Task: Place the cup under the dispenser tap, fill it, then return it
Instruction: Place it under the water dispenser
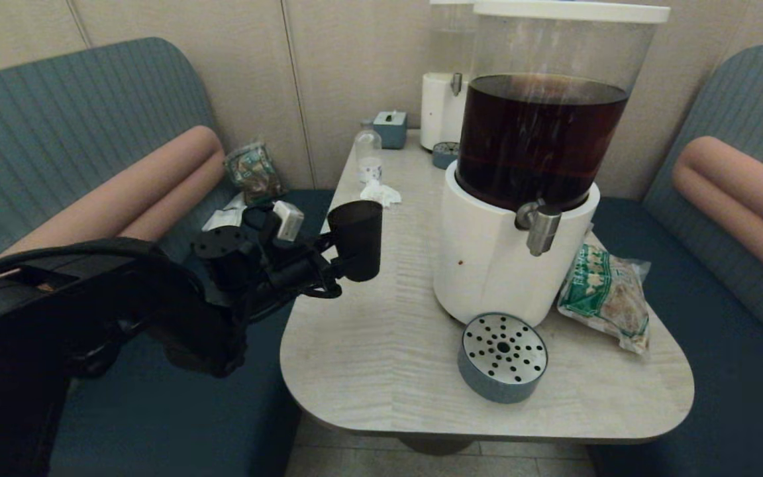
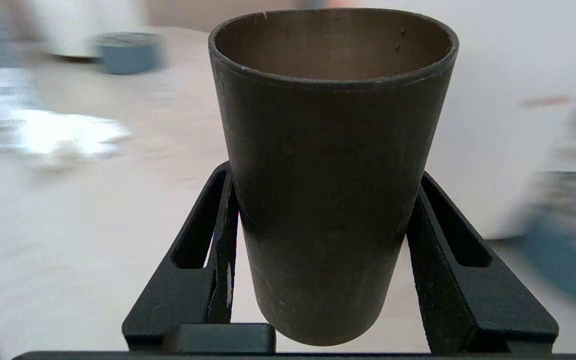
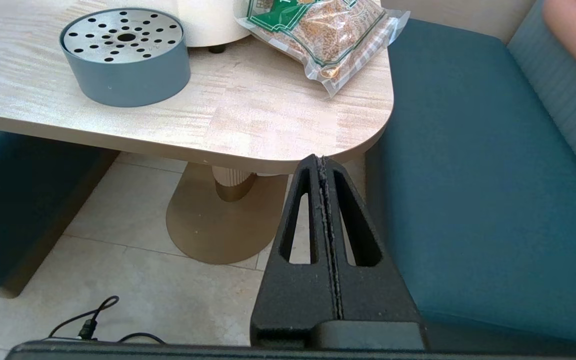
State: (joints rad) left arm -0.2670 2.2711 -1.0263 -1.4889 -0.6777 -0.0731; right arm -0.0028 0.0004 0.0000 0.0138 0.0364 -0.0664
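The dark smoky cup (image 1: 357, 238) hangs upright above the table's left edge, held by my left gripper (image 1: 342, 262), which is shut on its lower half. In the left wrist view the cup (image 2: 330, 175) fills the middle, empty inside, with a black finger (image 2: 220, 225) pressed against each side. The silver dispenser tap (image 1: 540, 226) juts from the white base of the big dispenser (image 1: 507, 258) with dark brown liquid, well to the right of the cup. My right gripper (image 3: 322, 162) is parked below the table's front right corner, shut on nothing, and does not show in the head view.
A round grey drip tray (image 1: 502, 356) with a perforated metal top lies in front of the dispenser. A green snack bag (image 1: 607, 295) lies right of it. A small clear bottle (image 1: 368, 156), crumpled tissue (image 1: 381, 193) and a second pale dispenser (image 1: 444, 99) stand farther back. Teal benches flank the table (image 1: 368, 351).
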